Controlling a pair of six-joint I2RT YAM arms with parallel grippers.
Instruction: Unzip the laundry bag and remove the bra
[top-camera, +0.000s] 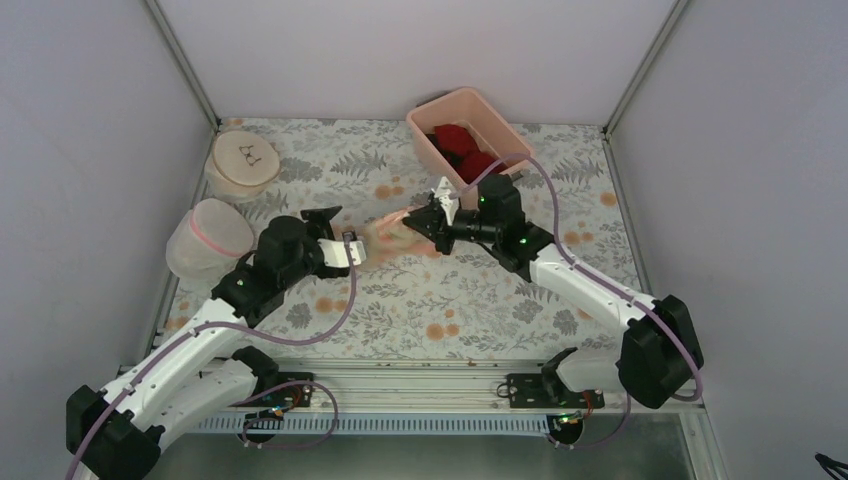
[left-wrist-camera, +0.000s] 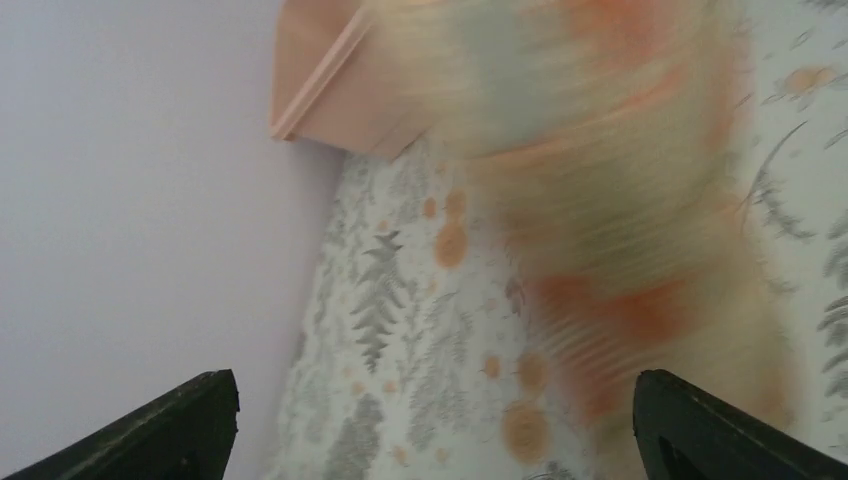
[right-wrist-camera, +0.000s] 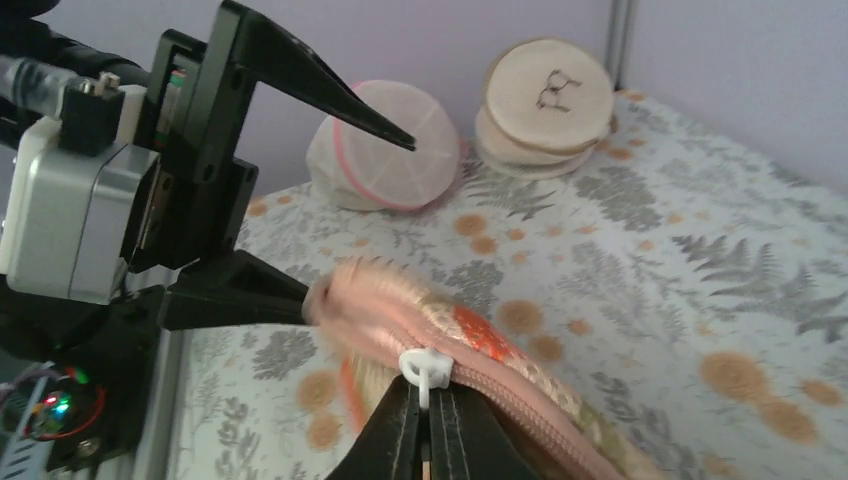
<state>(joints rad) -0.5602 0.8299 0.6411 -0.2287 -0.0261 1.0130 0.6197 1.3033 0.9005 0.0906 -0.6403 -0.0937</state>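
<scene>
The laundry bag, cream with orange-red flowers and pink zip trim, hangs just above the table between the two arms and is smeared by motion. My right gripper is shut on the bag's white zip pull, at the pink zip of the laundry bag. My left gripper is open, with nothing between its fingers. The blurred laundry bag lies ahead and to its right. In the right wrist view, the left gripper stands wide open at the bag's end. The bra is hidden.
A pink bin holding red garments stands at the back right. A white mesh dome bag and a round beige bag sit by the left wall. The table carries a fern-and-flower cloth.
</scene>
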